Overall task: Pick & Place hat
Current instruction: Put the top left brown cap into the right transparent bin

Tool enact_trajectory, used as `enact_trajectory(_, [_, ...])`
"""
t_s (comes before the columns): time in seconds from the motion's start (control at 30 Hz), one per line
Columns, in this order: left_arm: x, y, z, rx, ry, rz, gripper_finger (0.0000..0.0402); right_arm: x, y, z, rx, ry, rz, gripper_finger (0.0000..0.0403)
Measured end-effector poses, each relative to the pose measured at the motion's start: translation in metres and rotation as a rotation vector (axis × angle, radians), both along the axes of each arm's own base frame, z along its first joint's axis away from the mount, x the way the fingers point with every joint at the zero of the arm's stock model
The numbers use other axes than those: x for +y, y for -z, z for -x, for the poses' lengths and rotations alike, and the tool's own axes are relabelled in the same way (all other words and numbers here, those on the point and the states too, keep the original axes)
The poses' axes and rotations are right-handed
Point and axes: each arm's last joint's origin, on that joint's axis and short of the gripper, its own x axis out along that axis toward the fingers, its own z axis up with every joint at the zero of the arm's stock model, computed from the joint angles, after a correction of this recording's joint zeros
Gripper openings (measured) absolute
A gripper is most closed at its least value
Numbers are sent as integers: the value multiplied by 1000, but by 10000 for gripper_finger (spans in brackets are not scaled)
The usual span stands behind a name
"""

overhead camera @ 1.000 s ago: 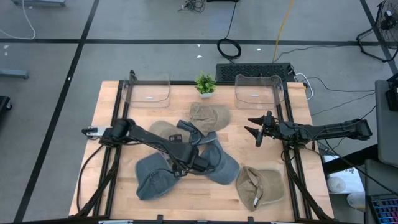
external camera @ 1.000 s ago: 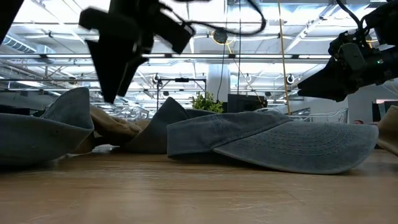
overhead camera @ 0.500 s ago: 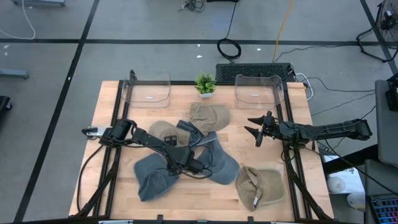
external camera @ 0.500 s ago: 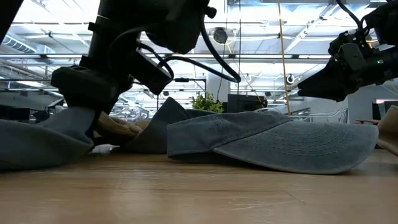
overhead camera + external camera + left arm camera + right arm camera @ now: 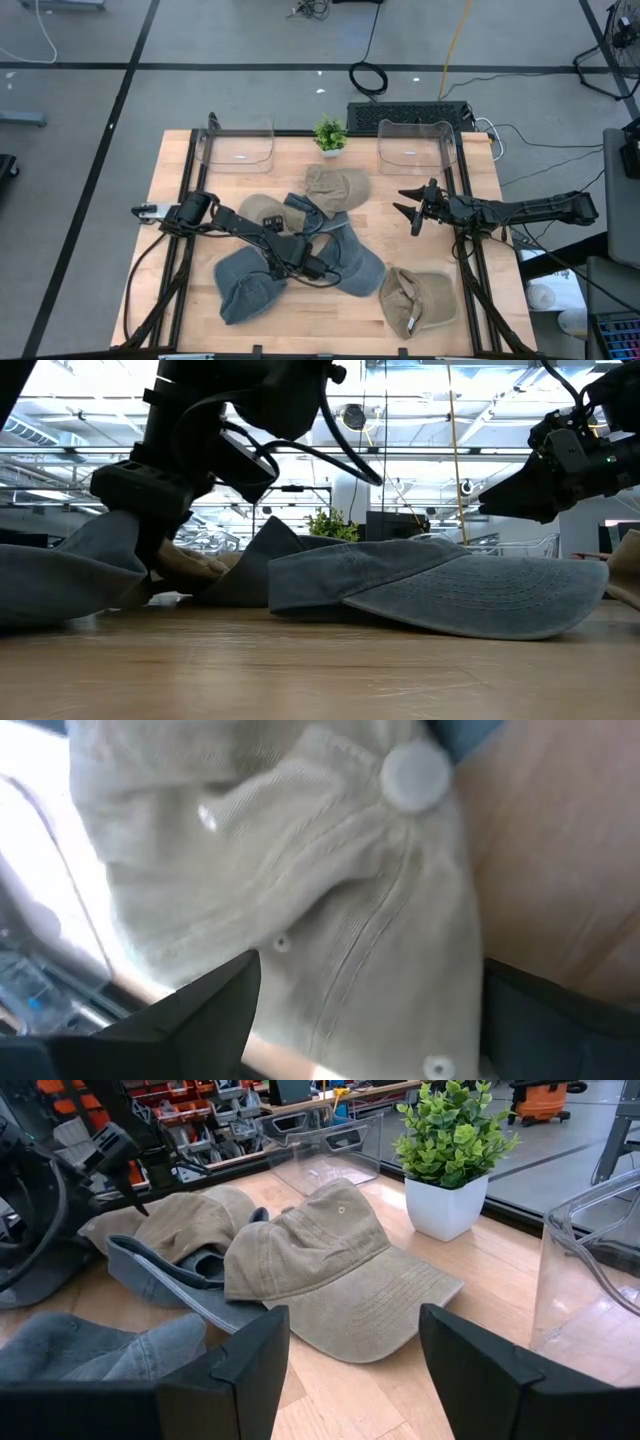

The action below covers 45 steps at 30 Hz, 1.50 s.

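A grey-blue hat (image 5: 245, 290) (image 5: 60, 575) lies on the near left part of the table, and its crown (image 5: 300, 870) fills the left wrist view. My left gripper (image 5: 290, 262) (image 5: 140, 545) (image 5: 365, 970) is down on that crown, shut on it. My right gripper (image 5: 410, 212) (image 5: 350, 1325) hangs open in the air over the right part of the table, touching nothing. It looks at a tan hat (image 5: 330, 1275) that lies flat near the far edge. My left gripper holds the grey-blue hat by its crown cloth (image 5: 300, 950), a little away from the top button (image 5: 415, 775). The creased cloth is pinched between the two fingers (image 5: 210, 1005), which come slanting down from above. The hat's lower edge (image 5: 50, 610) rests on the table.
More hats lie around: a blue one (image 5: 350, 260) (image 5: 450, 590) in the middle, tan ones (image 5: 265, 210) (image 5: 335, 185) behind it and another tan one (image 5: 415, 300) near the near right corner. Two clear bins (image 5: 235, 145) (image 5: 415, 145) and a potted plant (image 5: 330, 135) stand at the far edge.
My left gripper came down from above onto the grey-blue hat and pressed its crown flat. It has since risen a little, and the crown has come up with it. The right arm has kept still.
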Motion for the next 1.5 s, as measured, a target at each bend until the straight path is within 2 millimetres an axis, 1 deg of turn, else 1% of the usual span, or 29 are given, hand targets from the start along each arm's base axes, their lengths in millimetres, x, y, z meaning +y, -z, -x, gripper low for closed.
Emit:
enact_trajectory(0.17, [0, 0, 0, 3, -1, -3, 331, 0, 0, 0, 0, 0, 0, 212])
enact_trajectory(0.27, [0, 0, 0, -1, -8, -5, 303, 0, 0, 0, 0, 0, 0, 212])
enact_trajectory(0.4, [0, 0, 0, -2, -11, -6, 231, 0, 0, 0, 0, 0, 0, 212])
enact_trajectory(0.5, [0, 0, 1, 7, -5, 7, 168, 0, 0, 0, 0, 0, 0, 212])
enact_trajectory(0.7, [0, -2, 5, 79, 25, 28, 39, 0, 0, 0, 0, 0, 0, 212])
enact_trajectory(0.73, [-1, -3, 5, 84, 34, 46, 22, 0, 0, 0, 0, 0, 0, 212])
enact_trajectory(0.77, [-1, -5, 6, 86, 39, 71, 14, 0, 0, 0, 0, 0, 0, 212])
enact_trajectory(0.93, [-4, -25, 11, 37, 41, 115, 8, 0, 0, 0, 0, 1, 0, 212])
enact_trajectory(1.0, [-3, -37, 14, 1, 43, 124, 8, 0, 0, 0, 0, 0, 0, 212])
enact_trajectory(1.23, [11, -83, 29, -147, 43, 127, 7, 0, 0, 0, 0, 0, 0, 212])
enact_trajectory(1.5, [28, -136, 57, -322, 71, 138, 7, 0, 0, 0, 0, 0, 0, 212])
